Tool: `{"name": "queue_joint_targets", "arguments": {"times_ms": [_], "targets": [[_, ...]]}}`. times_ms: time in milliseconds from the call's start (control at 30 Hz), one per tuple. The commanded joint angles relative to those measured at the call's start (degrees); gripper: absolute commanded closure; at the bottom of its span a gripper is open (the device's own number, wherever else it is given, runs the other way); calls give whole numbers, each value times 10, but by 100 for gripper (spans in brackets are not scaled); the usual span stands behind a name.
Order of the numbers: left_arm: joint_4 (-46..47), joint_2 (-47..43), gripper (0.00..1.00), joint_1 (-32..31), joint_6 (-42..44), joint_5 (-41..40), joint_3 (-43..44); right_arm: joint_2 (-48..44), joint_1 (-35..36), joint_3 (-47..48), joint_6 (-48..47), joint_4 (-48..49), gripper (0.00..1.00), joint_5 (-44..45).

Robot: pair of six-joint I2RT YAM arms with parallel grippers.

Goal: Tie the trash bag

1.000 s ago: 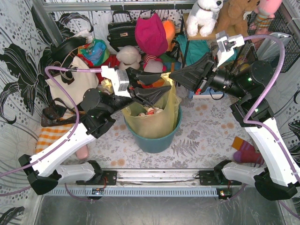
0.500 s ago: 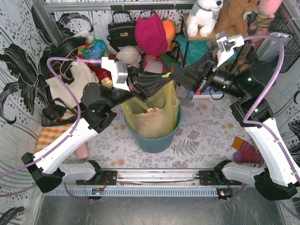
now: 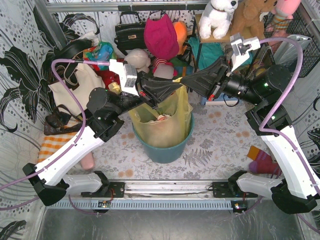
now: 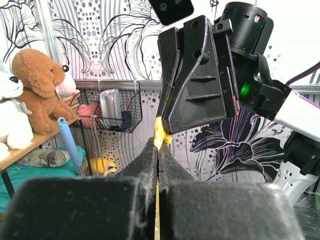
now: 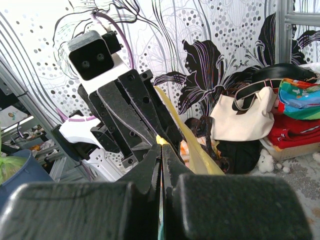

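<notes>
We looked down on the trash bag (image 3: 161,125), thin yellow-green plastic, sitting inside a round teal bin (image 3: 167,150) at the middle of the floral-patterned table (image 3: 215,145); crumpled white paper (image 3: 150,119) showed inside it. The bag's far right rim was drawn up above the bin into a narrow peak, and both arms met there, tip to tip. The left gripper (image 3: 172,87) reached in from the left, its fingers pressed together on the plastic; in its wrist view a thin yellow sliver ran between the closed fingers. The right gripper (image 3: 187,81) reached in from the right, its fingers likewise pressed together; a small yellow tuft of bag showed pinched at its tip. A strip of the plastic hung slanting below the two tips. Behind the bin, a cream tote bag (image 3: 75,85) lay at the left, a black handbag (image 3: 130,32) stood at the back, and plush toys (image 3: 217,17) sat at the far right.
</notes>
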Motion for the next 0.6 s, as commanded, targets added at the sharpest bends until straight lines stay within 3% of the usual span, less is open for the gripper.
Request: {"name": "queue_joint_targets", "arguments": {"times_ms": [0, 200, 333, 567], "targets": [[11, -5, 100, 4, -5, -13, 13, -9, -1, -5, -7, 16, 100, 4], [-29, -8, 100, 4, 6, 23, 40, -9, -1, 3, -8, 13, 99, 29], [-25, -34, 100, 4, 10, 42, 12, -8, -1, 7, -14, 20, 77, 47], [-35, -55, 100, 4, 10, 63, -18, 33, -1, 60, -22, 2, 62, 32]]}}
